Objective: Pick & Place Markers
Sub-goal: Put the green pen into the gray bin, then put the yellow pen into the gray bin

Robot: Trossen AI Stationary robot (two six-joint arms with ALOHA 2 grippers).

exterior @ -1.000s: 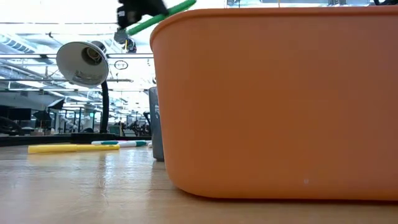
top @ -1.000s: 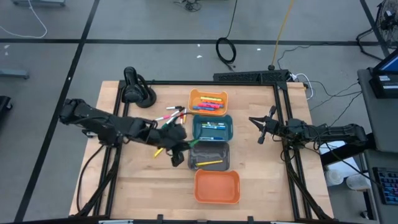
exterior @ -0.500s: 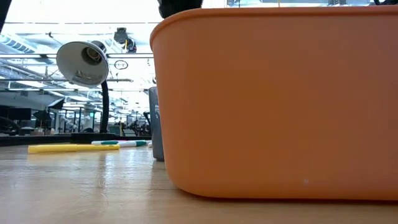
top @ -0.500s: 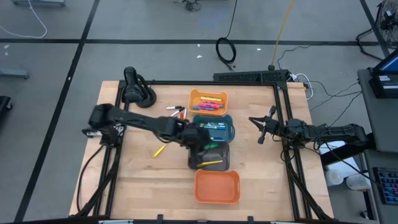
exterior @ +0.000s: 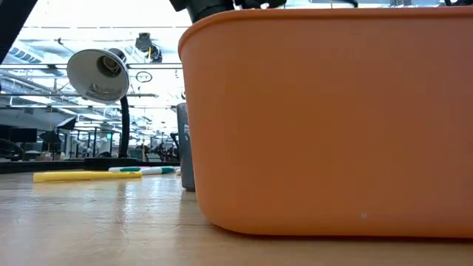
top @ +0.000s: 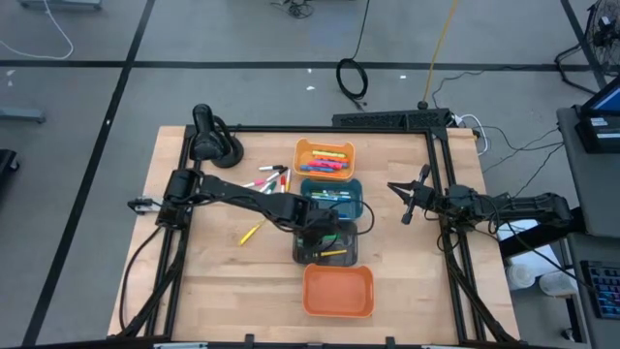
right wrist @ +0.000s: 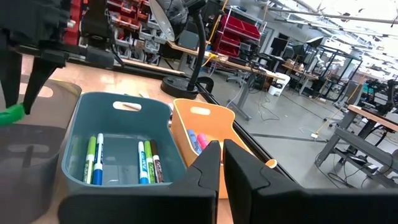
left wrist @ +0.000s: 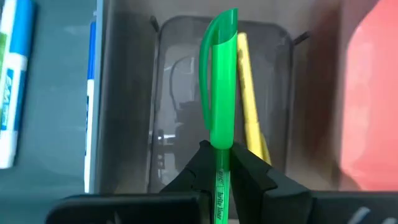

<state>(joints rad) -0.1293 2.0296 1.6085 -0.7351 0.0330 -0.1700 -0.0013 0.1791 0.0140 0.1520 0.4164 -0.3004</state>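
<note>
My left gripper [top: 325, 233] hangs over the grey bin [top: 302, 254], shut on a green marker [left wrist: 221, 81]. A yellow marker [left wrist: 250, 115] lies on that bin's floor. The teal bin [top: 356, 202] and the light orange bin [top: 325, 147] each hold several markers, and the orange bin [top: 339, 308] stands nearest the front edge. Loose markers lie on the wood: a yellow one [top: 252, 233] and a small cluster [top: 272, 177]. My right gripper [top: 405, 201] waits shut near the table's right side, touching nothing. My left gripper pinches the green marker's printed barrel [left wrist: 219, 167] between its two fingers. It comes slanting down from the table's left. The capped end with its clip [left wrist: 225, 25] sticks out past the fingertips. The marker is lifted clear, above the grey bin's floor.
A black desk lamp [top: 213, 142] stands at the far left corner. In the low view the orange bin [exterior: 325, 118] fills most of the picture, with the yellow marker [exterior: 85, 176] and a green-and-white one [exterior: 144, 170] lying on the wood behind it. A dark frame [top: 441, 233] borders the table.
My left gripper has carried the green marker toward the table's right edge and downward, from beside the grey bin's left wall to over the bin, rolling as it went. It has stayed shut on the marker. The marker has dropped out of the low view.
</note>
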